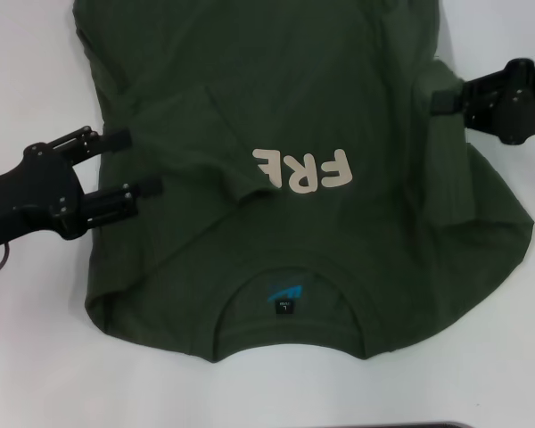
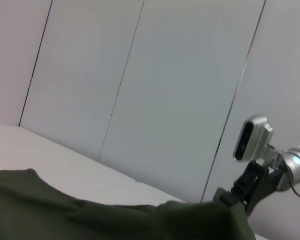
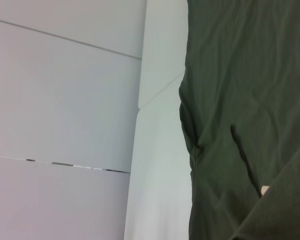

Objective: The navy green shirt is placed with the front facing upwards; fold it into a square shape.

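On table [image 1: 36, 357]: shirt [image 1: 357, 241], left side folded; left gripper [image 1: 134, 165] open at fold, right gripper [image 1: 441, 102] closed on right edge. Risk: fold slipping open.

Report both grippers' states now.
Left gripper: open, fingers spread at the navy green shirt's left edge, holding nothing.
Right gripper: at the shirt's right edge; closed, pinching it.

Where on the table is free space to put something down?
Bare table lies in the near-left corner below the left hand, and near-right beside the navy green shirt hem. The middle is crowded; the right hand sits on the shirt's edge.
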{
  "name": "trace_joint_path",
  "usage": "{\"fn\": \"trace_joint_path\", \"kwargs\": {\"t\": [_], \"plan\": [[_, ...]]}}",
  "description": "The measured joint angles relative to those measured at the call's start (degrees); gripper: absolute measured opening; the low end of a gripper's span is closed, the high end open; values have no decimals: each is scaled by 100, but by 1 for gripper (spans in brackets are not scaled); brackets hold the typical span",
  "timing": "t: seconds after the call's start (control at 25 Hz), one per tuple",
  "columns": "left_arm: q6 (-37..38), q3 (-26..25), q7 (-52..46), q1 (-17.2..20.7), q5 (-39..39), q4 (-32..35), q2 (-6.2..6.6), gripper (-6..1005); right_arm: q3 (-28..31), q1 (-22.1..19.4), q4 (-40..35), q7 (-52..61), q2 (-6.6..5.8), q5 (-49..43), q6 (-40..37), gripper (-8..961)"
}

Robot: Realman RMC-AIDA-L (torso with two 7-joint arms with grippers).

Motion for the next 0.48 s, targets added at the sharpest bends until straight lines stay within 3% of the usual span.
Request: {"fn": "trace_joint_path", "kwargs": {"t": [0.28,0.4,0.48], "plan": [[0,0,-6,37,-42,0,0,812,-1,-104,3,-40,-30,0,0,14],[4,-1,-14,47,-45,0,0,812,-11,-212,-10,-49,-134,-16,-35,14],[11,-2,-19,52,-48,0,0,812,-21,-332,-21,-65,-283,-88,-38,14]]}}
